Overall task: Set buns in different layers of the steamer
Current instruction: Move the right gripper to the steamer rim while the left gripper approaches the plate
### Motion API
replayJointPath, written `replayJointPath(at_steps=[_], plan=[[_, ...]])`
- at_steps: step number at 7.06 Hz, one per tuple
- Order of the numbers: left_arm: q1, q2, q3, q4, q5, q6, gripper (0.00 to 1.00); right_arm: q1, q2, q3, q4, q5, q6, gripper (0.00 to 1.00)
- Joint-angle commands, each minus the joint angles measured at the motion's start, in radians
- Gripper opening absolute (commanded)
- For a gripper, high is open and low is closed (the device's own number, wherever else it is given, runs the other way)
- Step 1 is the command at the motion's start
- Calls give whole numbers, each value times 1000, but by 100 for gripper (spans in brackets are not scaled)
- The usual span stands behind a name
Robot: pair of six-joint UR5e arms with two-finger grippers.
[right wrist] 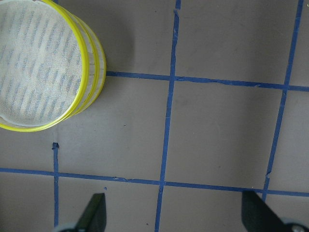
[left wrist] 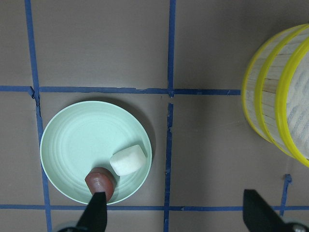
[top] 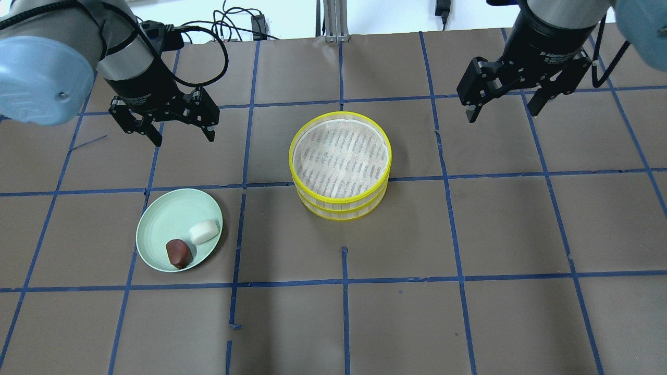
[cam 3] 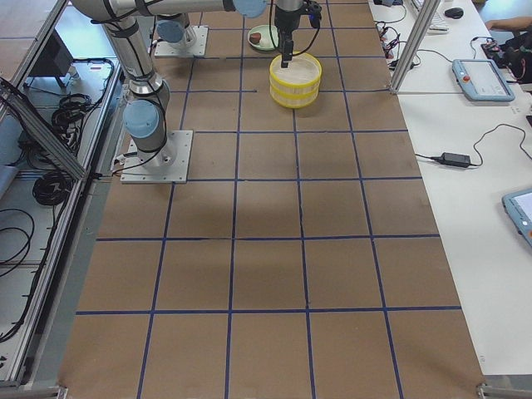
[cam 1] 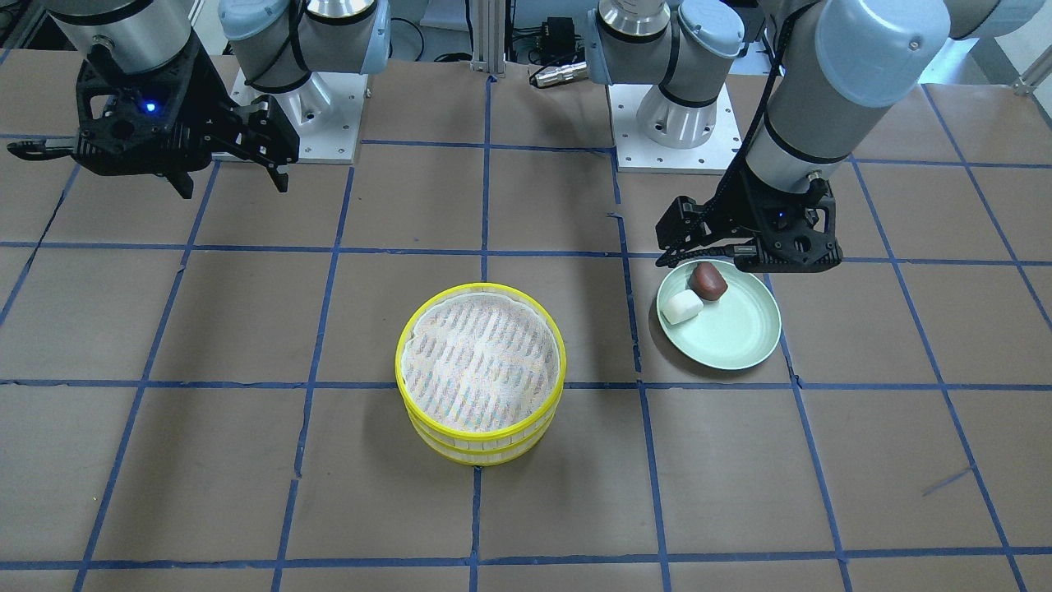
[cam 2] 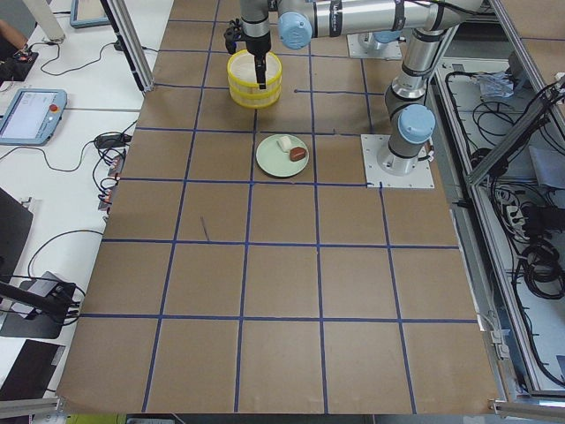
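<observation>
Two steamer layers (top: 341, 208) stand stacked at the table's middle, yellow-rimmed, the top white liner bare; they also show in the front view (cam 1: 481, 444). A white bun (top: 203, 231) and a reddish-brown bun (top: 178, 253) lie side by side on a pale green plate (top: 167, 221). My left gripper (top: 183, 138) hangs open and empty, high up near the plate. In its wrist view the white bun (left wrist: 127, 160) and the brown bun (left wrist: 100, 181) lie above the left fingertip (left wrist: 96, 212). My right gripper (top: 504, 114) is open and empty, raised on the steamer's other side.
The table is brown with a blue tape grid (top: 344, 281). The arm bases (cam 1: 674, 115) stand at the robot's edge. The steamer's side shows in the left wrist view (left wrist: 275, 111) and the right wrist view (right wrist: 91, 63).
</observation>
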Motion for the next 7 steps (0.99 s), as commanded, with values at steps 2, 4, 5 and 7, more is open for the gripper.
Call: replayJointPath(at_steps=[2,4,5,7], plan=[[-13,-8,-15,21,-3,3,100,0,0,0,-1,0,-11,100],[-11,0,-34,16,15,43,100,-2,3,15,-9,-5,3,100],[-10,1,-37,16,102,124,100,1,26,32,-35,4,21,99],[7,-15,-66,28,112,163,97,73,140,60,-193,-2,119,100]])
